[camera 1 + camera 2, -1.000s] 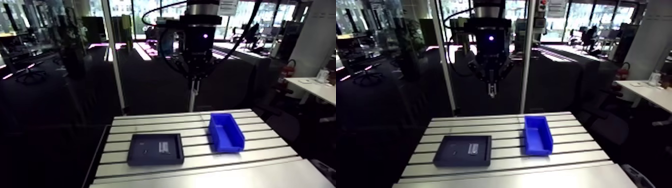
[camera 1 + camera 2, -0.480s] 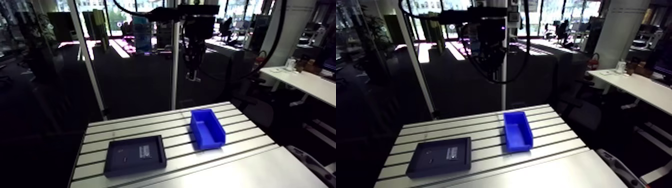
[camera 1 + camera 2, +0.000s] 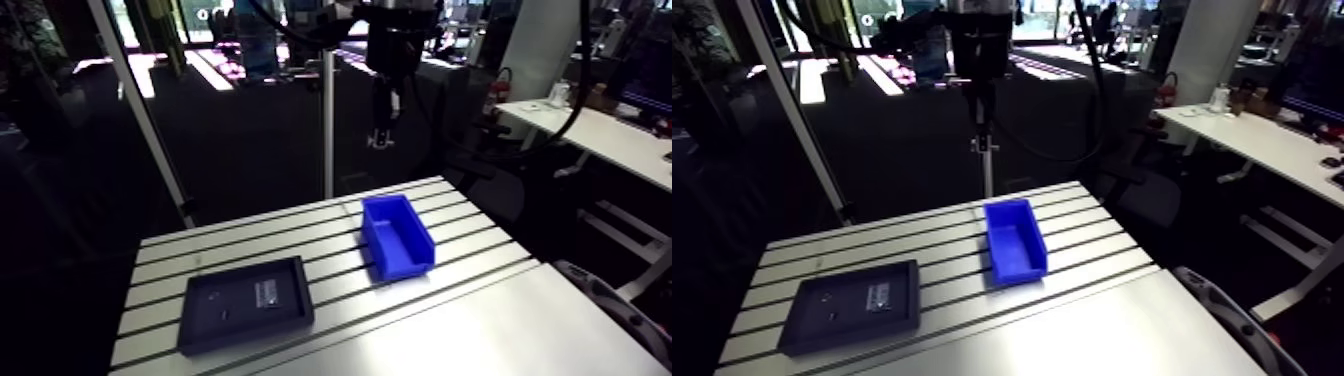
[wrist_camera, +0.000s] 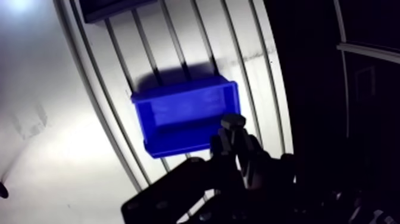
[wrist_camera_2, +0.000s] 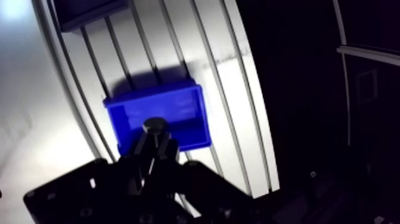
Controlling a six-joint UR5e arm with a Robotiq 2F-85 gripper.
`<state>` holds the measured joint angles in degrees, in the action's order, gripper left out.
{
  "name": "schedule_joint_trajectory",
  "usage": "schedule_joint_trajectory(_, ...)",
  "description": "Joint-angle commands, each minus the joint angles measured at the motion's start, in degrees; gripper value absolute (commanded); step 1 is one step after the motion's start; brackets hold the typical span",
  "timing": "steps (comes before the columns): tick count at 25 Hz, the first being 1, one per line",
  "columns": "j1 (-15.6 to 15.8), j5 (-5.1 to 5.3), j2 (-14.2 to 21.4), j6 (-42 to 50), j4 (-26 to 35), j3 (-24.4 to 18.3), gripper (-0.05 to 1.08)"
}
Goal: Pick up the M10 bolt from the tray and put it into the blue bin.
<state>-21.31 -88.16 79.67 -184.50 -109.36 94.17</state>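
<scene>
**A:** Where's the bolt?

**B:** The bolt (image 4: 233, 122) is in my gripper (image 4: 234, 138). The two fingers are pinched on its shaft and the head sticks out past the tips. I hold it by the shaft so it hangs straight and should drop cleanly when I let go.

**A:** Why so high?

**B:** Height keeps me clear of the bin walls. From the wrist view the bolt sits roughly over the blue bin (image 4: 178, 113), nearer one wall than the middle, so I judge it needs centring and lowering.

**A:** Anything in the bin?

**B:** It looks empty and stands open side up on the slotted table (image 3: 160, 255). The dark tray (image 3: 240, 335) lies well apart from it and holds a small pale part (image 3: 268, 292) and a smaller speck I can't identify.
</scene>
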Motion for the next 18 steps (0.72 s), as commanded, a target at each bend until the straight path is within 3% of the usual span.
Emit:
schedule_joint_trajectory(1, -5.33, 3.92, -2.64, -8.48, 0.51, 0.62, 1.07)
schedule_joint_trajectory(6, -6.83, 3.66, -3.79, -10.51, 2.53, 2.56, 1.07)
schedule_joint_trajectory(11, -6.83, 1.64, -3.79, -10.77, 1.74, 5.46, 1.07)
schedule_joint_trajectory(15, -6.91, 1.11, -3.79, -11.03, -0.02, 6.95, 1.07)
schedule_joint_trajectory(18, -6.91, -0.03, -3.87, -11.91, -2.57, 8.80, 1.07)
